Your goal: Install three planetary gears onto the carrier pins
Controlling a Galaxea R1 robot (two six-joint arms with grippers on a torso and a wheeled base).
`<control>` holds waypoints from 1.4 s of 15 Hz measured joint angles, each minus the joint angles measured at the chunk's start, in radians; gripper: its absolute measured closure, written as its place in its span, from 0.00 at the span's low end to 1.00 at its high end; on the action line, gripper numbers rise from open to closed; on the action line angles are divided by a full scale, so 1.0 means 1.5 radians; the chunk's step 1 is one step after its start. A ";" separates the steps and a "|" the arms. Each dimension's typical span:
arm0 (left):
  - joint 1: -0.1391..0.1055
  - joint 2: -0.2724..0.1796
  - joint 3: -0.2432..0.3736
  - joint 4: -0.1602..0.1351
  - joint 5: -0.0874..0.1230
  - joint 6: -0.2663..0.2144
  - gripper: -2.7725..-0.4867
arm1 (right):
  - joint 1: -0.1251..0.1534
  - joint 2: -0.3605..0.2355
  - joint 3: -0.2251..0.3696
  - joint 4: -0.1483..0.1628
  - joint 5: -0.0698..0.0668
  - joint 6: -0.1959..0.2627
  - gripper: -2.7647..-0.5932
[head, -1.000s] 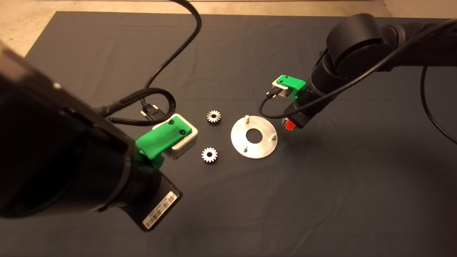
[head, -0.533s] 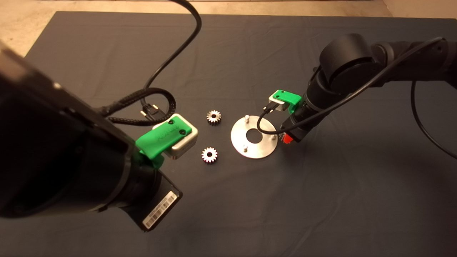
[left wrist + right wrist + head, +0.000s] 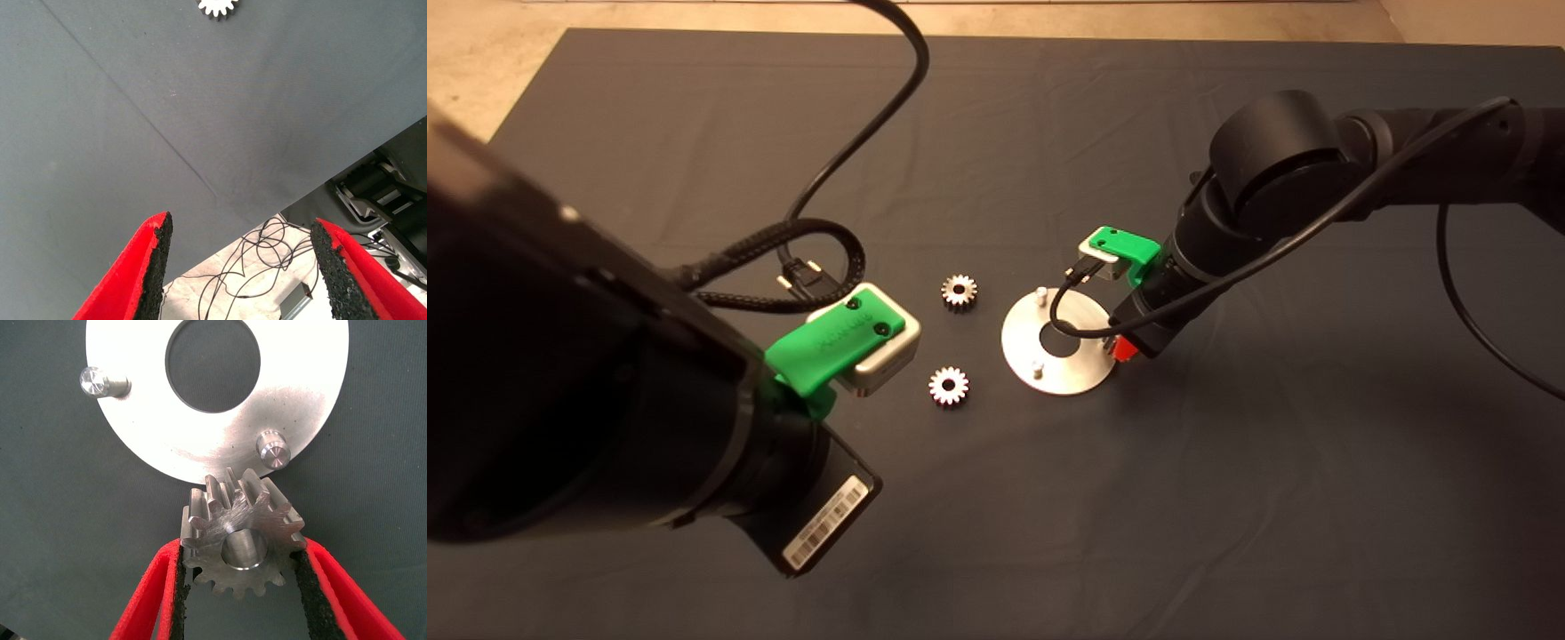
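Barely legible white barcode label (image 3: 824, 525), left arm (image 3: 605, 400)

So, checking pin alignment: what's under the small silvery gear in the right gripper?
Small silvery gear, clamped by the right gripper, hangs over the dark mat at the flat silver disc's rim, beside one peg. The mat directly beneath is bare.

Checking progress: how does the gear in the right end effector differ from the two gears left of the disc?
The held gear is clamped between the right end effector fingers, tilted, at the disc rim near a pin; the two loose gears lie flat on the mat, ungripped. All are small, silvery and toothed.
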 joint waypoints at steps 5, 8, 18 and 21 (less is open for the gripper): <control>0.000 0.000 0.000 0.000 0.000 0.000 0.58 | 0.000 0.000 0.000 -0.004 0.000 0.000 0.82; 0.000 0.000 0.000 0.000 0.000 0.000 0.58 | -0.001 0.000 0.000 -0.021 -0.004 0.000 0.82; 0.000 -0.002 0.000 0.000 0.000 0.000 0.58 | -0.030 0.019 -0.001 -0.072 -0.017 -0.002 0.82; 0.000 -0.002 0.000 0.000 0.000 0.000 0.58 | -0.041 0.026 -0.005 -0.104 -0.025 -0.003 0.82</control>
